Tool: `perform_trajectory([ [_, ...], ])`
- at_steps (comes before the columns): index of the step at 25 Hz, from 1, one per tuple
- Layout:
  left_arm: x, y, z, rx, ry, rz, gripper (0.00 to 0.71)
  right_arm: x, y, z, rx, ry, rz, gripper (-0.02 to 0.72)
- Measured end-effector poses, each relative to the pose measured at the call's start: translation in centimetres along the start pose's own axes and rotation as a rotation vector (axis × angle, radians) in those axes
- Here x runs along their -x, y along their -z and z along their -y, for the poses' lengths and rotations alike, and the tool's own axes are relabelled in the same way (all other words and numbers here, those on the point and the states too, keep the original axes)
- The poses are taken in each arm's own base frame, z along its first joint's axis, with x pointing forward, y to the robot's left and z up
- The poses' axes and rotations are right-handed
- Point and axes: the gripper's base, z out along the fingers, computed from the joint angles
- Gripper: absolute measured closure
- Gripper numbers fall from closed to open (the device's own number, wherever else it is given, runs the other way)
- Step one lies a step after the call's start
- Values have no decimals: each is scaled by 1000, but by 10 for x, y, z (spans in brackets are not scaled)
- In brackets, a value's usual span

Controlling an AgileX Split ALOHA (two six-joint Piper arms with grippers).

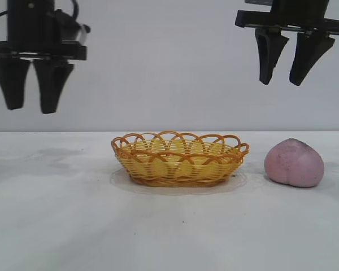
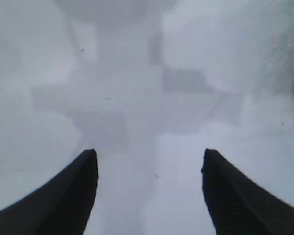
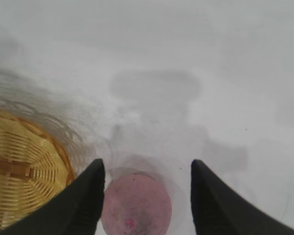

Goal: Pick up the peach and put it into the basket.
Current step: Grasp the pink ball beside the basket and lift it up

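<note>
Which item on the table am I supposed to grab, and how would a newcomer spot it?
Start at the oval yellow wicker basket with its orange-brown looped rim, mid-table. Beside it, apart from it and below the raised, open right gripper, sits the dull pinkish-purple rounded peach. It is the only solid, matte thing there, not woven.

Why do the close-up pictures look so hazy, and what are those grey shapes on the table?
Left wrist view: arm's soft shadow on the table, between open left pincer tips. Right wrist view: similar shadow; basket edge smeared, peach fairly clear. Exterior view: sharp, even light.
</note>
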Motion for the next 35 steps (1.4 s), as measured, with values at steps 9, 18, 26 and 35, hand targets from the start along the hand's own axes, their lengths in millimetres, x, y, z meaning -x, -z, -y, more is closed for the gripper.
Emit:
perform_trajectory([
  [9,-12,-5,-69,12,164,-25,302,0,0,0,0,0,0,366],
  [18,-58,36,-67,14,190,2,302,0,0,0,0,0,0,366],
  [26,-144,88,-51,14,204,89,302,0,0,0,0,0,-1,366],
  [35,-254,119,-27,14,218,272,302,0,0,0,0,0,-4,366],
])
